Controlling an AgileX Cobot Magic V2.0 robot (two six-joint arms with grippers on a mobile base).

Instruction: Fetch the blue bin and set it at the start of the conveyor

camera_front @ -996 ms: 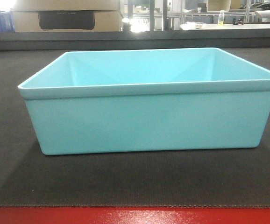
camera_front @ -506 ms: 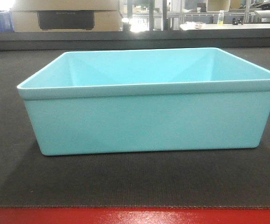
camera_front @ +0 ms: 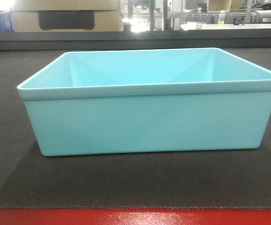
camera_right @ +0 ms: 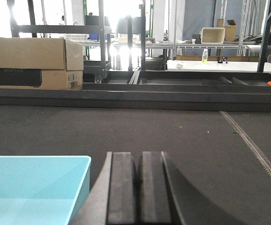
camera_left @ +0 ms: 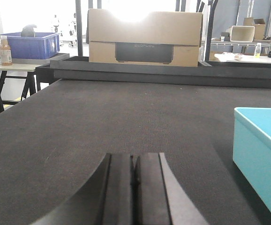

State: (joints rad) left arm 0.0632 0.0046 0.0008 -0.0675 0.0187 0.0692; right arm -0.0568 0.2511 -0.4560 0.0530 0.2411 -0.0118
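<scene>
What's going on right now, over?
Both pincers shut, empty: left pincer, right pincer. Blue bin upright on the belt, behind the red strip. Nothing blocking.

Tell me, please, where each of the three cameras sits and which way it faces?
Front view: low at the belt's red front edge, facing the blue bin on the conveyor start; no robot part shows.
Left wrist view: behind the shut left gripper, bin at right.
Right wrist view: behind the shut right gripper, bin at left.
All three share the bin and the cardboard box.
</scene>
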